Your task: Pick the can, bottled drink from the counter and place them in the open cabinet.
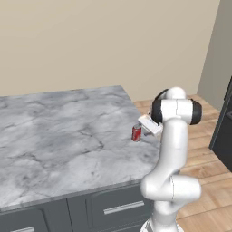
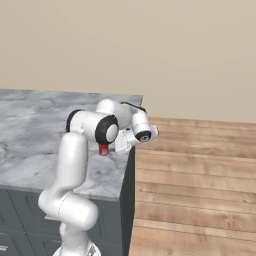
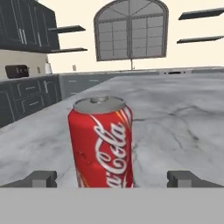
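I am looking along the gripper (image 3: 112,179) in the hand view, where its two dark fingertips (image 3: 41,178) are sitting spread wide at the bottom corners of the frame, released and holding nothing. Between them, at lower centre, the can (image 3: 101,142) is standing upright on the counter (image 3: 183,113), red with white script and a silver top, and I am seeing clear marble on both sides between it and the tips. In the left base view I am seeing the can (image 1: 136,132) at centre right of the frame, near the counter's (image 1: 59,136) right edge, with the hand just beside it on its right. In the right base view the arm's elbow is covering most of the can (image 2: 103,149), leaving only a red sliver at centre left, close to the counter's (image 2: 30,130) right edge. Beyond the can in the hand view, the marble is running back toward dark grey cabinets (image 3: 26,94) at left, an arched window (image 3: 130,30) at top centre, and wall shelves (image 3: 199,26) at upper right.
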